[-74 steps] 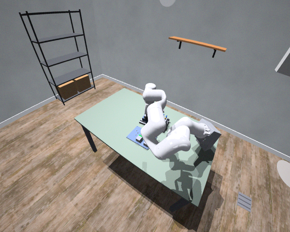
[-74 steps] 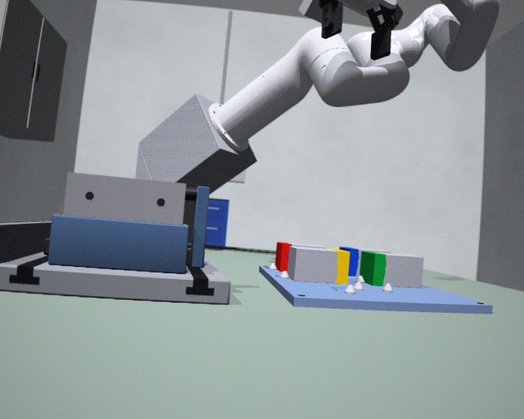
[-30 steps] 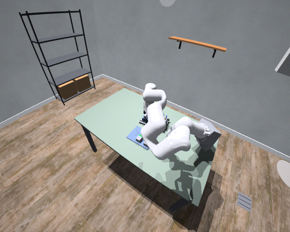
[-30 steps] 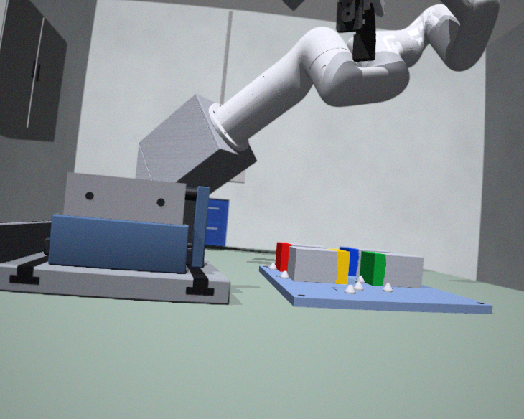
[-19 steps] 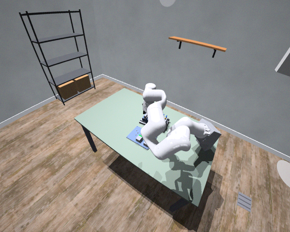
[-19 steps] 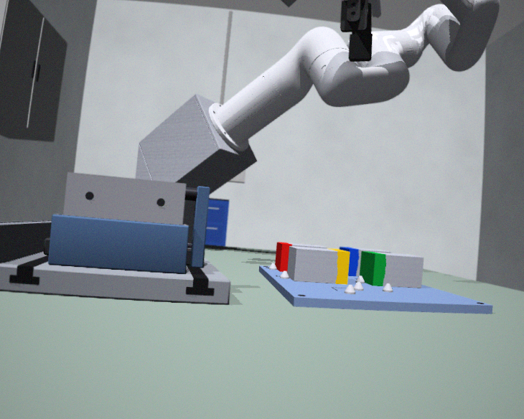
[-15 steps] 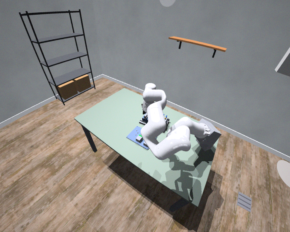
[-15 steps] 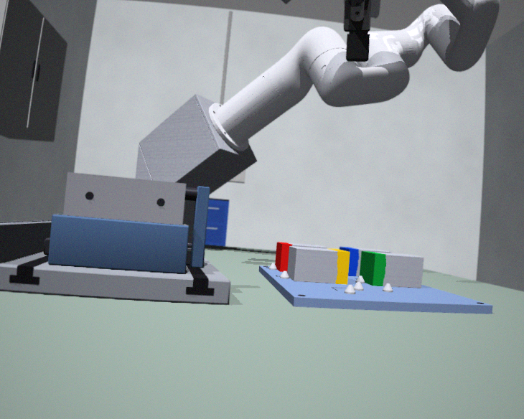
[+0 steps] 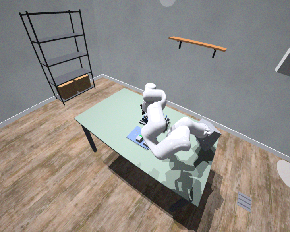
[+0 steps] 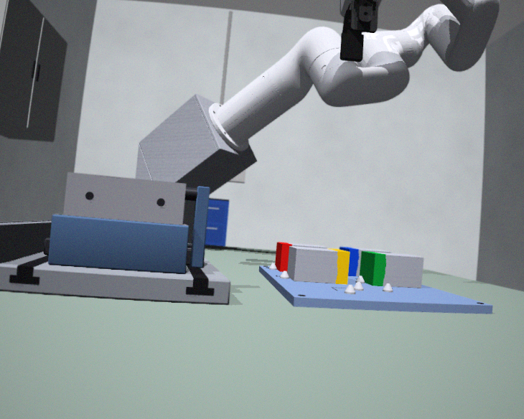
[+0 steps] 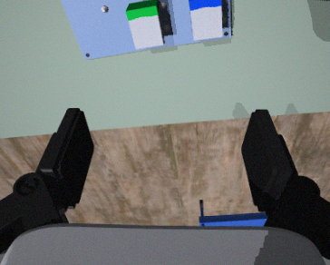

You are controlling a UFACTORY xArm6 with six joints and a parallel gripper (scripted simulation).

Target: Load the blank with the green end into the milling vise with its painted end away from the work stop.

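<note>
The blank with the green end (image 9: 139,138) (image 10: 402,270) (image 11: 146,31) lies flat on the blue infeed plate (image 9: 131,136) (image 10: 393,302) (image 11: 92,41). My gripper (image 10: 352,50) (image 11: 167,128) is open and empty, high above the table; in the wrist view the blank is beyond the fingertips, up and left of centre. Blanks with red (image 10: 282,257), yellow (image 10: 342,266) and blue (image 10: 350,261) (image 11: 205,4) ends also lie on the plate. The vise (image 10: 120,245) stands left of the plate in the exterior view; its near block hides the space between the jaws. In the top view the arm hides most of it.
Several white cones (image 10: 349,289) (image 11: 105,9) stand on the infeed plate near the blanks. A blue upright plate (image 10: 200,227) stands at the vise's end facing the infeed plate. The vise sits on a raised grey plate (image 10: 131,285). The wrist view shows the table edge and floor below the blanks.
</note>
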